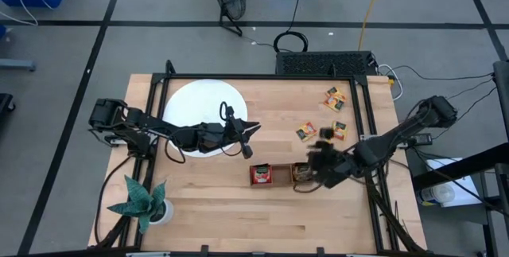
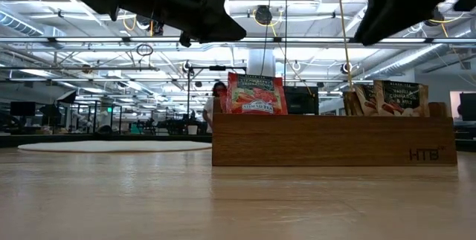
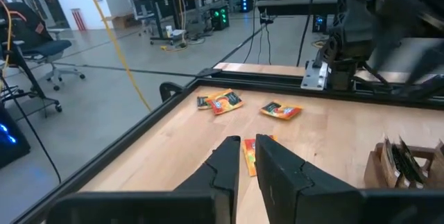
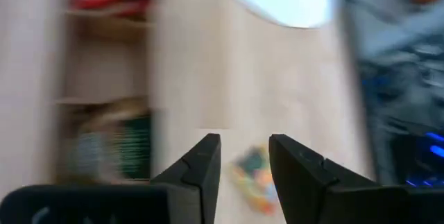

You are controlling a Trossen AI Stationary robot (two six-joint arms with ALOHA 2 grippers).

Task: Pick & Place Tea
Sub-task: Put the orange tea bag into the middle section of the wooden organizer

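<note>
The right gripper (image 4: 243, 161) has its fingers apart above an orange sachet (image 4: 254, 175), blurred, just beside the wooden tray (image 1: 280, 174). The left gripper (image 3: 243, 160), fingers slightly parted and empty, hovers near the tray; loose sachets (image 3: 220, 102) lie beyond it.

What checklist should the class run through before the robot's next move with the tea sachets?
1. Loose sachets on the table within reach: ok.
2. Wooden tray upright, red sachet standing in it: ok.
3. Right gripper open and empty: ok.
4. Left gripper empty, fingers only slightly apart: ok.
5. Which sachet the right gripper is aimed at: cannot tell.
6. Middle tray compartment free: ok.
</note>
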